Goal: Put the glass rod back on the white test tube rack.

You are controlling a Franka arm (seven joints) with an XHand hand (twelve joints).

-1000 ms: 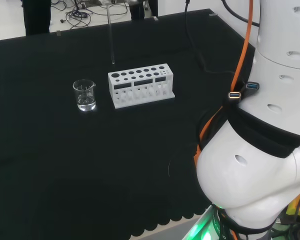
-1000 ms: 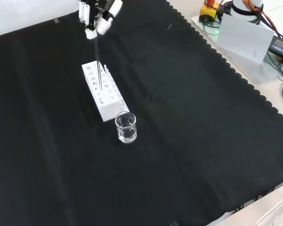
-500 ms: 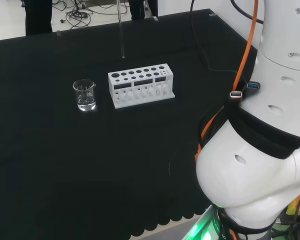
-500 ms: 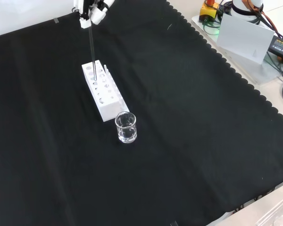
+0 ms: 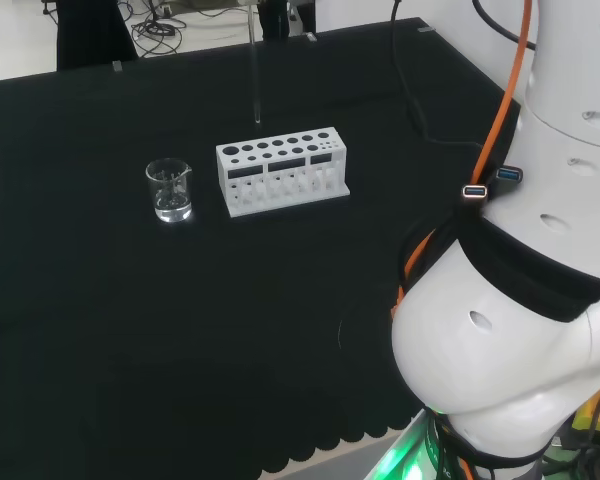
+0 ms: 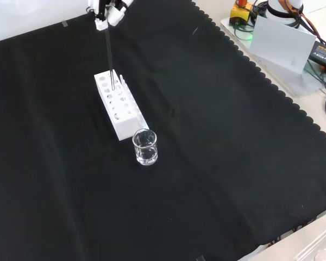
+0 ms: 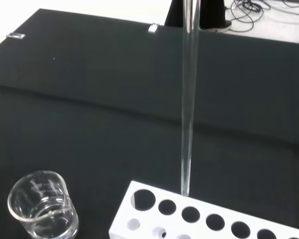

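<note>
High over the far end of the bench, the hand [image 6: 106,10] comes in at the top edge of the front view, its black and white fingers bunched together and pinched round the upper end of the glass rod [image 6: 108,54]. From that pinch the rod hangs close to upright, with its lower tip over the white test tube rack [image 6: 119,106]. Seen from the wrist, the tip sits just above the rack's top face, beside the row of large round holes, though I can't say whether it touches the plastic or is lined up with any one hole. From the head view the rod reads as a thin pale line above the rack's back edge, well clear of the cloth. A small clear beaker [image 6: 145,147] stands just off the rack's near end in the front view, to the rack's left in the head view, apart from both rack and rod. One big white arm link [image 5: 520,330] bulks up at the right of the head view, with an orange cable [image 5: 500,90] trailing down beside it over the black cloth [image 6: 217,163].
</note>
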